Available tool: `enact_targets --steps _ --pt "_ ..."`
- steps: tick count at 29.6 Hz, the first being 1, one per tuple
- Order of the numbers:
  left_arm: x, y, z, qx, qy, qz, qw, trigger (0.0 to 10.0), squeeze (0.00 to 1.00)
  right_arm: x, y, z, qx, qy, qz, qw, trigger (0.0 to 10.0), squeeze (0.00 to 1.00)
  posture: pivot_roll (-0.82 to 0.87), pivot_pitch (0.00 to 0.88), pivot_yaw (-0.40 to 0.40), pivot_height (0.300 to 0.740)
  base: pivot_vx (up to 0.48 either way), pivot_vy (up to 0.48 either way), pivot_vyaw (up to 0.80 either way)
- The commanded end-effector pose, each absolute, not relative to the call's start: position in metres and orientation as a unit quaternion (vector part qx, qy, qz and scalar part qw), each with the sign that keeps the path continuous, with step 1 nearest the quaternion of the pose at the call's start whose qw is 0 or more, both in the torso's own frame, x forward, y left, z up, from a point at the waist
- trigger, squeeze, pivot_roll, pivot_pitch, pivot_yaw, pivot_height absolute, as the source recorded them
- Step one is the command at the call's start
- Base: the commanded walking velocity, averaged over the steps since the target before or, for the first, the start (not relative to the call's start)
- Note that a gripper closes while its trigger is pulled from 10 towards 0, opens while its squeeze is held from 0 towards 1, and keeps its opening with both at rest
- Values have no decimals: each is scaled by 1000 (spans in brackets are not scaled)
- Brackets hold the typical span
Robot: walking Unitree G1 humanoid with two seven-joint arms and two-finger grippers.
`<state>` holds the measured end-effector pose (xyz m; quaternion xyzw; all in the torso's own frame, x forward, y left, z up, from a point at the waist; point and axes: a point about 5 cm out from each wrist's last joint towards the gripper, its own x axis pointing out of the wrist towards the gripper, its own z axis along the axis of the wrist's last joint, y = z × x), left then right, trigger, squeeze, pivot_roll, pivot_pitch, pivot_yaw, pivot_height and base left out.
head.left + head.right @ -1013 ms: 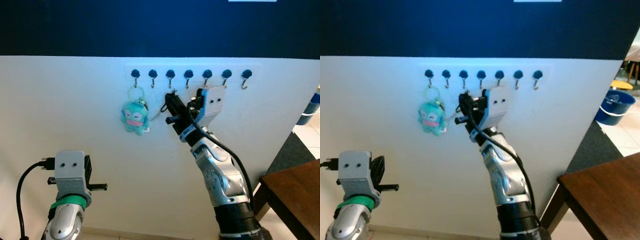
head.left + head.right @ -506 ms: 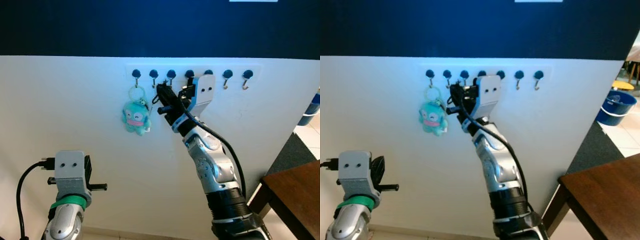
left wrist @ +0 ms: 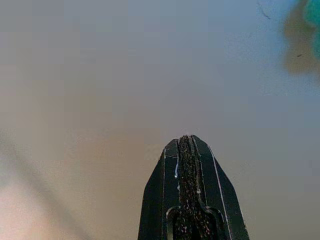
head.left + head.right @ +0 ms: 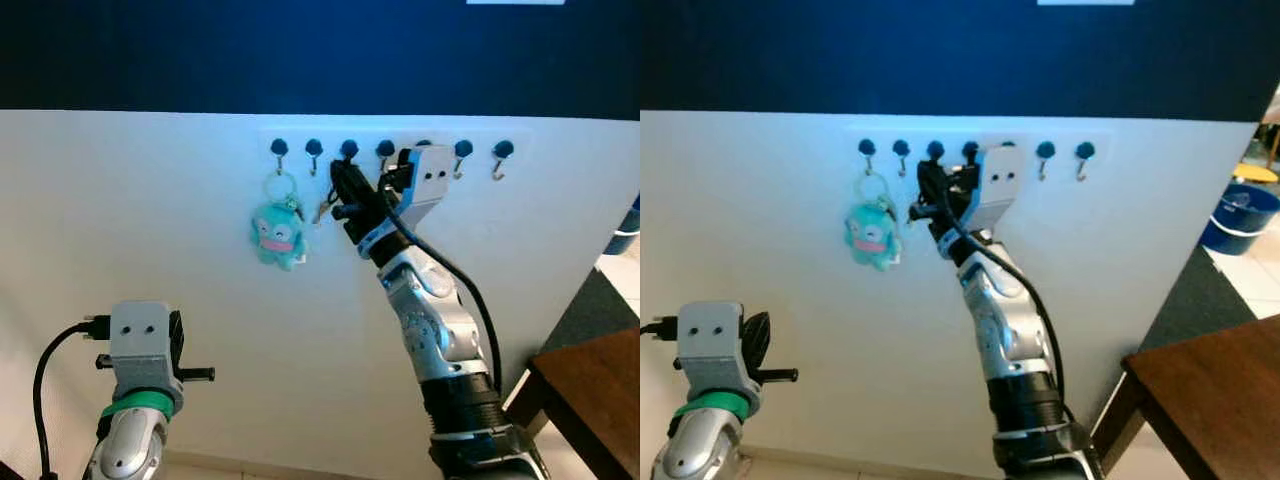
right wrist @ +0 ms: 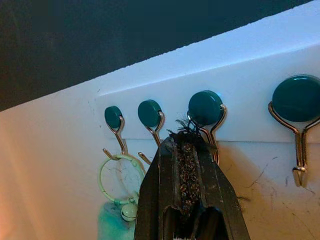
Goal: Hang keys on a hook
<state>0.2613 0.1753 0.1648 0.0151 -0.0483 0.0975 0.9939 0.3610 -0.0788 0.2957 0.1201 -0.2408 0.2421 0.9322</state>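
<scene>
A rail of several teal-capped hooks (image 4: 314,149) runs along the white wall. A teal plush keychain (image 4: 277,235) hangs by its pale ring (image 5: 120,172) from the leftmost hook. My right gripper (image 4: 340,178) is raised against the wall, its tip just below the third hook (image 5: 205,107). It is shut on the keys, whose frayed black loop sticks out of the tip, and a small metal piece (image 4: 321,209) dangles beside it. My left gripper (image 3: 185,142) is held low in front of the wall, shut on nothing.
A brown wooden table (image 4: 592,385) stands at the lower right. A blue bin (image 4: 1238,215) sits on the floor past the wall's right end. The wall above the rail is dark blue.
My right gripper rose from below the rail to hook height, swung left, then came back to the third hook. The left arm has not moved.
</scene>
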Motion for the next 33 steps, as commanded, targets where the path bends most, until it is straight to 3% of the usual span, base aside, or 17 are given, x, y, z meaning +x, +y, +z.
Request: enact_targets --steps 1,14,33 --pt "260 177 161 14 -38 98 994 10000 0 363 -96 305 138 -264 202 933 10000 0 -129 14 120 740 0 0 0" --pt "259 177 161 17 -37 95 995 10000 0 363 -108 295 135 -254 175 941 10000 0 -130 18 123 740 0 0 0" --pt "257 178 160 18 -35 97 995 10000 0 348 -74 299 97 -260 309 910 10000 0 -125 20 121 740 0 0 0"
